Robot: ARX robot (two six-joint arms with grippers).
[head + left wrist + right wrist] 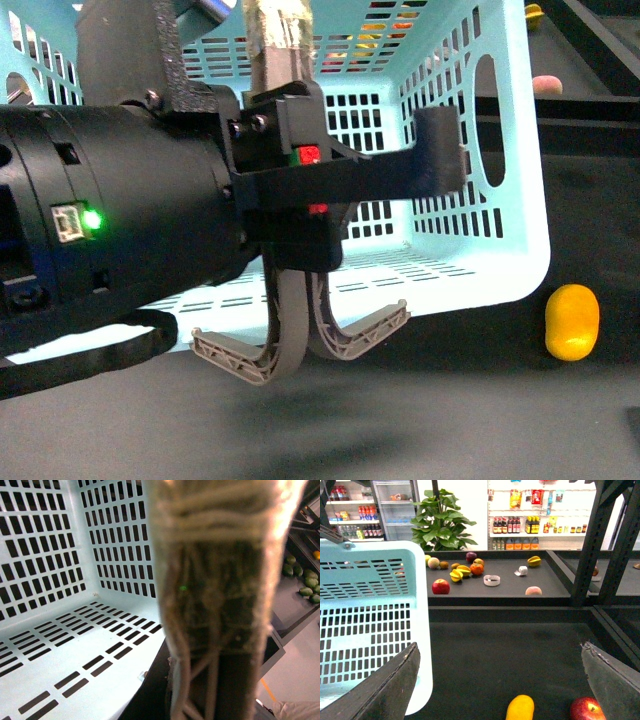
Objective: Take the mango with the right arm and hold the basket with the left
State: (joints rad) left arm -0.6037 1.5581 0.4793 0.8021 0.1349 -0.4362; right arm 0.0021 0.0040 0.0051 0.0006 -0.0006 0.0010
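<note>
Shop shelving (535,510) in bkgd; dark desk (400,420) up front. Left pincer (300,335) prob. clenched on tape-wrapped handle (280,45) to steady light-blue slotted plastic basket (500,230). Right pincer (500,650) released, jaws wide, aimed at smooth yellow-orange oval mango (520,708) lying on desk just beside basket, near red apple (587,710).

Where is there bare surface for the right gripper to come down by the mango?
Bare: the dark surface between the basket wall and the mango. Tight: the mango's other side, where a red apple sits close. The back shelf is crowded with fruit around the tape roll.
</note>
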